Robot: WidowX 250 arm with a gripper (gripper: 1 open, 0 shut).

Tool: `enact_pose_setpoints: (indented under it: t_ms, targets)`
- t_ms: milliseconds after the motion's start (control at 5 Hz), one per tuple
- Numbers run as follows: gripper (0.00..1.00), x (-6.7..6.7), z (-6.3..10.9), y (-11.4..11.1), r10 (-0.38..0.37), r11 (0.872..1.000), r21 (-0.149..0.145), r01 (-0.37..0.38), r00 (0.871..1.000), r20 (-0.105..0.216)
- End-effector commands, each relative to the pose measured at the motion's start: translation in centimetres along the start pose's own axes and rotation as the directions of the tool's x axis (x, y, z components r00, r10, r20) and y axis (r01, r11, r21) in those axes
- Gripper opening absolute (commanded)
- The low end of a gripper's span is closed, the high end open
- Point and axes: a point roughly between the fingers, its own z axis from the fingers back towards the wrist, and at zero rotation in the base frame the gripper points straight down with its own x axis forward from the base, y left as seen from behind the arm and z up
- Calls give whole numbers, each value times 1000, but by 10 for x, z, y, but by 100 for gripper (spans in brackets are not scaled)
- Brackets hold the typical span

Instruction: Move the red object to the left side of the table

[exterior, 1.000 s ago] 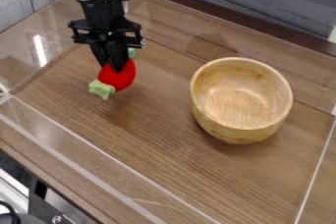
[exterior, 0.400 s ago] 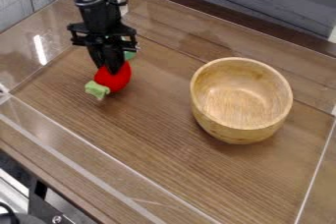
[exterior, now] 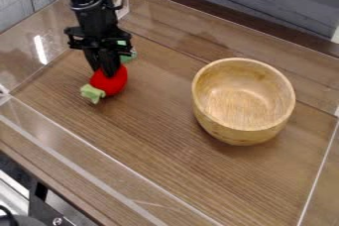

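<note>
So from my seat, the small rounded bright-red toy fruit (exterior: 110, 80) with its light green leafy end is sitting low over the left part of the brown wood-grain tabletop (exterior: 159, 161). The leafy end pokes out toward the lower left, right down at the surface. I honestly can't tell if the fruit is touching the wood or hanging just above it.

My black hand (exterior: 102, 62) points straight down onto the top of the fruit, fingers pinched tight around it, so it's got hold of the thing.

Compared with a second ago, the fruit and the hand have both slid a bit further left and a touch lower in the picture. That puts them closer to the clear acrylic wall (exterior: 30, 32) on that side. The grip looks the same as before.

The round light wooden bowl (exterior: 244, 99) hasn't budged. It's well apart from the fruit, over on the right half of the tabletop, standing upright.
</note>
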Motion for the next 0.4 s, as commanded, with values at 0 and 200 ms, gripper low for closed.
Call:
enact_pose_setpoints:
  t_ms: [0,200]
  targets:
    - [0,6,16,9,6,1000,22,-7,999,48]
    - [0,12,19,17,-30,999,22,30,999,38]
